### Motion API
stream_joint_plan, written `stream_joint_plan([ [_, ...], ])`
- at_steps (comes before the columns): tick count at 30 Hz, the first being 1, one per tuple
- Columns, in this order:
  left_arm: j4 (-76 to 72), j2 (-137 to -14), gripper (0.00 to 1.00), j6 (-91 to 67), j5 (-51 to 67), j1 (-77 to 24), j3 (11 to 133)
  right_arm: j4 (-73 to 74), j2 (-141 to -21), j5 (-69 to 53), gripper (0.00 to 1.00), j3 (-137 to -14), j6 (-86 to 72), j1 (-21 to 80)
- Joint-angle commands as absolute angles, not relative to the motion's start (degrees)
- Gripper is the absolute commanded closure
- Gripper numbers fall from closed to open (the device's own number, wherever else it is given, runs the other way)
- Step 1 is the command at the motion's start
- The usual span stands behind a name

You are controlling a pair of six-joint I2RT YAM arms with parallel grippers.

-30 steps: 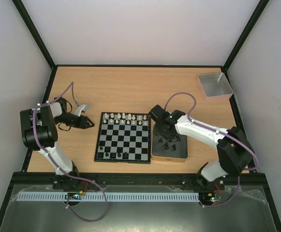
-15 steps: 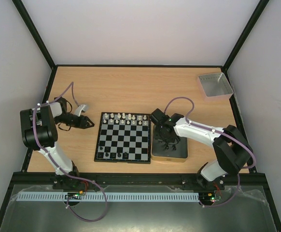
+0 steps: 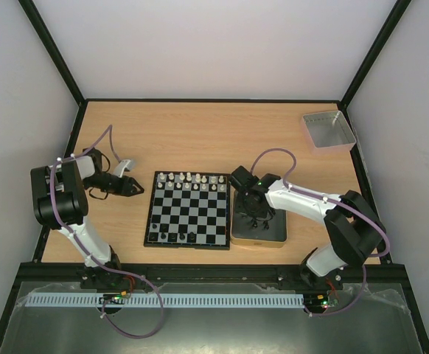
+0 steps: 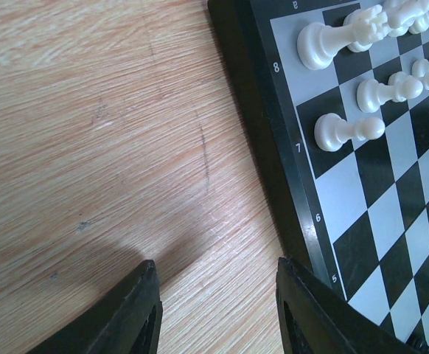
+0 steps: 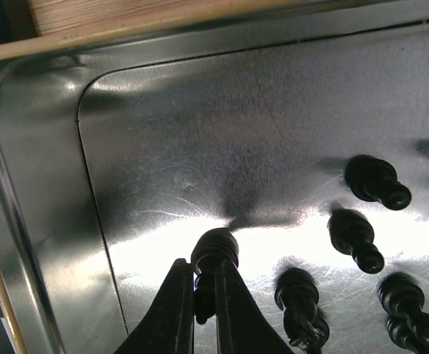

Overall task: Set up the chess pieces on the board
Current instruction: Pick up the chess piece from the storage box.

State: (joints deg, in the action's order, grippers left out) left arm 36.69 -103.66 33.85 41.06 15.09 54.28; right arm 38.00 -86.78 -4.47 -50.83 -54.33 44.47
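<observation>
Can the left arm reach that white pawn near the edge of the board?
Probably yes. The left end effector is open over the table, right beside the board. Nothing stands between it and the white pawn in the edge column.

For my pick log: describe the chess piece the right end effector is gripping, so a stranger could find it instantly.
Right of the chessboard sits a gold-rimmed metal tin with black chess pieces scattered on its shiny floor. The wanted black piece is at the cluster's edge, beside the bare stretch of floor. It is pinched in the shut right end effector, while its neighbours sit free and untouched.
</observation>
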Motion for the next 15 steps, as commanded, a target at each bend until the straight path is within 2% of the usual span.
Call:
stream_joint_plan([
  [1, 36.15, -108.60, 0.55, 33.66, 29.61, 14.77, 51.22, 38.30, -87.34, -4.83, 0.97, -49.32, -53.78, 44.16],
  [15, 36.14, -108.40, 0.55, 33.75, 29.79, 14.81, 51.08, 38.40, -88.99, -5.28, 0.90, -49.09, -52.73, 44.42],
])
